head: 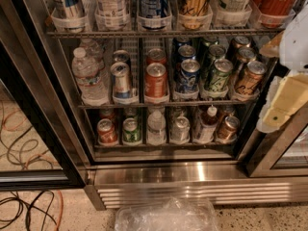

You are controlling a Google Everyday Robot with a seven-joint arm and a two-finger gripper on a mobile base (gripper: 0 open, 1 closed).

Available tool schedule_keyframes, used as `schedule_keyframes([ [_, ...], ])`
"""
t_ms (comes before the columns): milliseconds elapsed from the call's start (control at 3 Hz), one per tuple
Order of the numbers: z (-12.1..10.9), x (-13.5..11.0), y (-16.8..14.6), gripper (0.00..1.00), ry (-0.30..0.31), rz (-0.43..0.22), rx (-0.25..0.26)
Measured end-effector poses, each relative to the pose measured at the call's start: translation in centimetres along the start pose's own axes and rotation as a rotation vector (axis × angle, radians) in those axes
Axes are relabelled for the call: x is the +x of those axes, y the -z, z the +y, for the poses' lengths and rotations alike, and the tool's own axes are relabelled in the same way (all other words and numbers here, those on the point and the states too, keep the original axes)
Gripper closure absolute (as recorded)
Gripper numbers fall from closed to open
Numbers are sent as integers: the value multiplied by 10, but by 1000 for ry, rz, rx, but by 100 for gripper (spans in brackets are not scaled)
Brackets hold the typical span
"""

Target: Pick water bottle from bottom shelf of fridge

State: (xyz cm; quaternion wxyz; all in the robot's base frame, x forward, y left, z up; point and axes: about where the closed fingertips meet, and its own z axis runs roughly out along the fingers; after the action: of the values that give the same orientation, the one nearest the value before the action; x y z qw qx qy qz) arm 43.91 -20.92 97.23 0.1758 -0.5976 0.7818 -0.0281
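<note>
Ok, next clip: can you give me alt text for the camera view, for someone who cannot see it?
A small clear water bottle stands mid-row on the bottom shelf of the fridge, between a green can and a silver can. The gripper sits at the right edge, beside the middle shelf, well apart from the bottle.

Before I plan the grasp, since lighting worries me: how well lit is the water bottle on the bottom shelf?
Camera view: the bottom shelf is the darkest rack, the water bottle dim yet visible; glare streaks the steel sill below; the gripper sits brightly lit at the right edge.
</note>
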Motion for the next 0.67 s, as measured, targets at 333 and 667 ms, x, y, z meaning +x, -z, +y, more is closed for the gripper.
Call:
schedule_keyframes([
  [333, 10, -21, -19, 0, -22, -70, 17],
  [667, 19, -55, -48, 0, 66, -113, 36],
])
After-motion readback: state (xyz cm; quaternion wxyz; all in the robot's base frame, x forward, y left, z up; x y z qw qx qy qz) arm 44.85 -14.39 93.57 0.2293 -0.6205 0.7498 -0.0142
